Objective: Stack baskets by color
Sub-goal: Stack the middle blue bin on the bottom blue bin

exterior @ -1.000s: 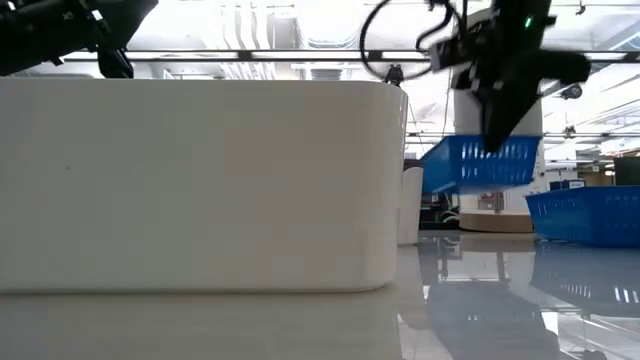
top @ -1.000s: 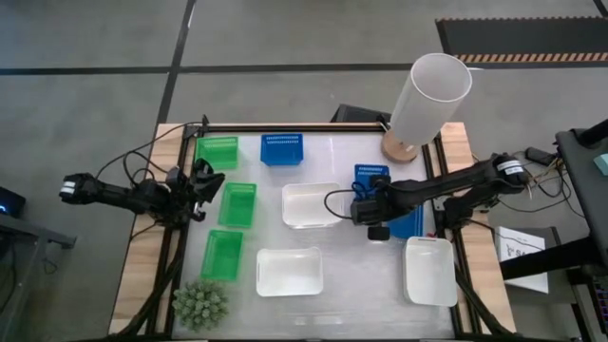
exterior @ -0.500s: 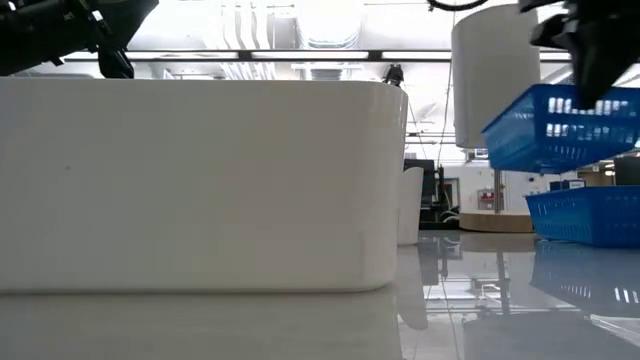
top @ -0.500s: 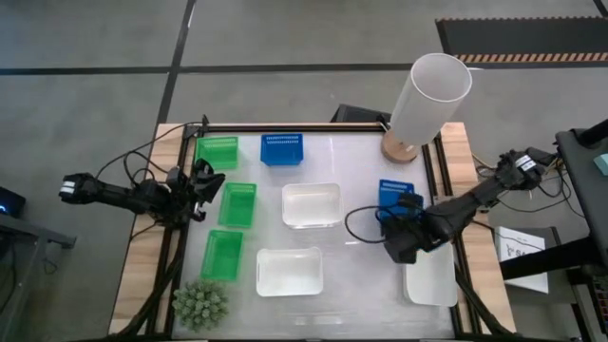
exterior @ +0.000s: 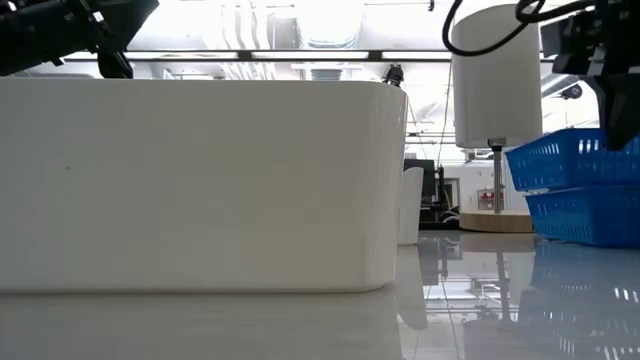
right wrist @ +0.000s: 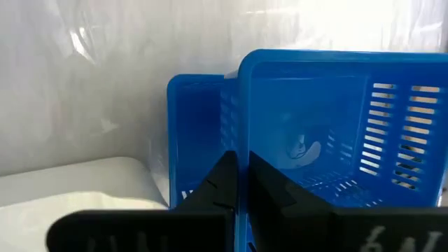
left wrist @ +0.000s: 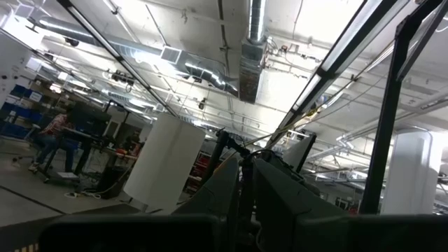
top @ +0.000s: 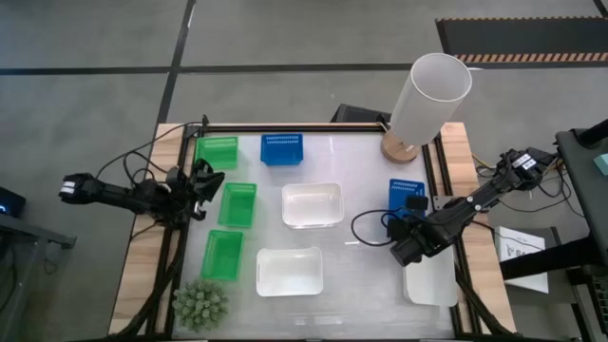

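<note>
My right gripper [top: 405, 224] [right wrist: 241, 190] is shut on a blue basket [top: 405, 193] [exterior: 565, 160] near the table's right edge. That basket hangs tilted over a second blue basket [exterior: 588, 216] [right wrist: 196, 133] standing on the table. A third blue basket [top: 282, 149] stands at the far edge. Three green baskets [top: 218, 150] [top: 237, 203] [top: 222, 254] stand in a line on the left. White baskets [top: 312, 204] [top: 289, 271] [top: 432, 283] stand in the middle and at the near right. My left gripper [top: 205, 180] [left wrist: 243, 187] waits shut at the left edge, pointing upward. My right gripper holds the blue basket by one of its walls [right wrist: 243, 164], at the rim, one finger [right wrist: 271, 189] inside the basket and one outside. The fingers come steeply from above. The basket hangs tilted just over the lower blue basket; whether the two touch I cannot tell.
A tall white cylinder [top: 429, 98] on a wooden base stands at the far right corner. A spiky green plant [top: 200, 304] sits at the near left corner. The nearest white basket [exterior: 200, 185] fills most of the low view.
My right gripper has carried the blue basket from the table's middle right toward the right edge and a little nearer, turning about as it went. In the last half second the basket has sunk and now hangs over the other blue basket.
</note>
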Tool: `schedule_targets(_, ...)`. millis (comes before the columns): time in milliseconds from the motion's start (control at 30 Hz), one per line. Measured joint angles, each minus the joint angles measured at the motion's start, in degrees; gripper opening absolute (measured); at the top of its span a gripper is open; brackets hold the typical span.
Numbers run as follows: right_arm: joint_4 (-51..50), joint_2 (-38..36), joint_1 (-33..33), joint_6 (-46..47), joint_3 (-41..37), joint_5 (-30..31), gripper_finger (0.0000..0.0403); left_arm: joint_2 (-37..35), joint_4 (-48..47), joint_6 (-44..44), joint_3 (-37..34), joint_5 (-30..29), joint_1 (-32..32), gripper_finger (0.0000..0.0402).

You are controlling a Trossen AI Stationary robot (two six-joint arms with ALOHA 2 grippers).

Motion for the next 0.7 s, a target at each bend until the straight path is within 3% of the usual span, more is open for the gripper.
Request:
schedule_targets(400,0.0,-0.1,0.0,0.7,2.4,-1.7,0.01,0.0,0.0,0.0,0.0,0.0,0.0,0.0028)
schedule_targets(567,-0.1,-0.5,0.0,0.6,5.7,-2.5,0.011,0.0,0.0,0.0,0.0,0.0,0.0,0.0028)
schedule_targets(700,-0.9,-1.4,-0.4,0.6,7.5,2.9,0.0099,0.0,0.0,0.0,0.0,0.0,0.0,0.0028)
